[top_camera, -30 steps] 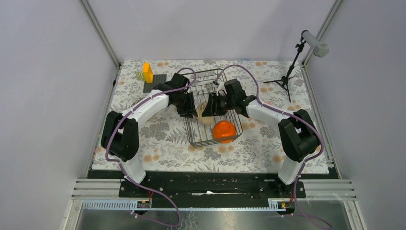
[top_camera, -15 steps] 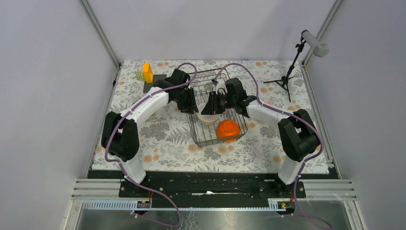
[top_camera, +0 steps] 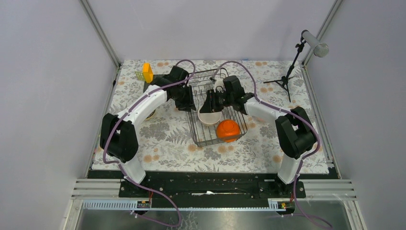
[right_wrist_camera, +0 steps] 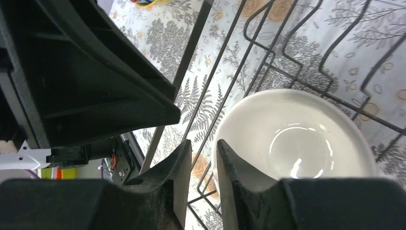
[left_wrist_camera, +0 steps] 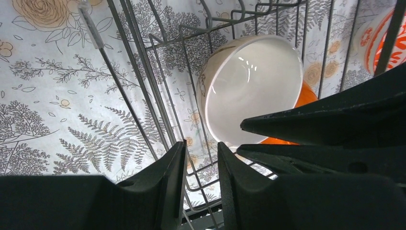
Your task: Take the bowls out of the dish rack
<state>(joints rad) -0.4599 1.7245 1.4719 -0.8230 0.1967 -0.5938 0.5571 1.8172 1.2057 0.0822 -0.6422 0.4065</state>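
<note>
The black wire dish rack (top_camera: 242, 122) sits mid-table, slightly askew. A cream bowl (top_camera: 209, 118) (left_wrist_camera: 251, 86) (right_wrist_camera: 292, 139) lies in it mouth up, and an orange bowl (top_camera: 228, 130) (left_wrist_camera: 306, 96) rests beside it nearer the front. My left gripper (top_camera: 192, 99) (left_wrist_camera: 202, 158) is narrowly closed at the rack's left wall, with a rack wire (left_wrist_camera: 198, 148) running between its fingers. My right gripper (top_camera: 211, 102) (right_wrist_camera: 203, 158) hangs over the cream bowl's far rim. Its jaws are narrowly apart, a wire shows in the gap, and the bowl's edge lies against one finger (right_wrist_camera: 234, 165). A red-banded white bowl (left_wrist_camera: 380, 40) shows past the rack.
A yellow block (top_camera: 147, 73) stands at a flat black mat (top_camera: 154, 84) at the back left. A microphone stand (top_camera: 288, 72) is at the back right. Another bowl (top_camera: 151, 114) peeks out under my left arm. A floral cloth (top_camera: 158, 143) covers the table.
Both grippers moved toward the back of the table. The rack's near end shifted right and back. The cream bowl went from lying on its side to mouth up. The right jaws narrowed.
</note>
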